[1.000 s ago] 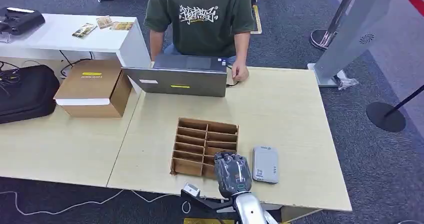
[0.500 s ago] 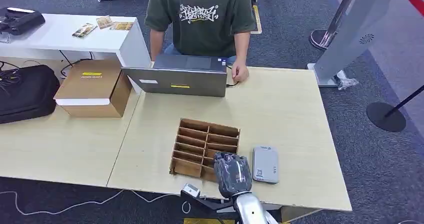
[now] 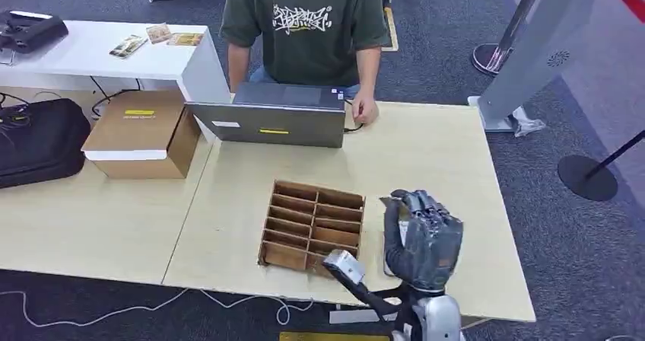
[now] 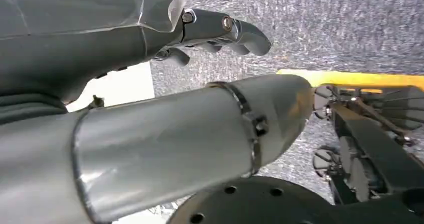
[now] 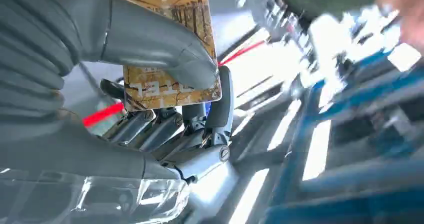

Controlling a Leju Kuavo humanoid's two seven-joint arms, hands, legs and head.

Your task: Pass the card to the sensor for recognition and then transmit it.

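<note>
The card (image 5: 167, 44), pinched under the thumb of the right hand (image 3: 420, 238), now hangs over the spot beside the wooden divider tray (image 3: 312, 223) where the sensor lay uncovered a moment ago, the hand having lifted from the tray, carrying the card up and away from the table.

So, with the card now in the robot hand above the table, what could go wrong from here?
1. The card is pinched only between the thumb and fingers of the right robot hand, so it might slip or tilt during the move.
2. In the head view the robot hand covers the place of the sensor, so aiming the card at it may be hard to check.
3. The wooden tray stands close beside the robot hand, which could bump it when coming down.
</note>
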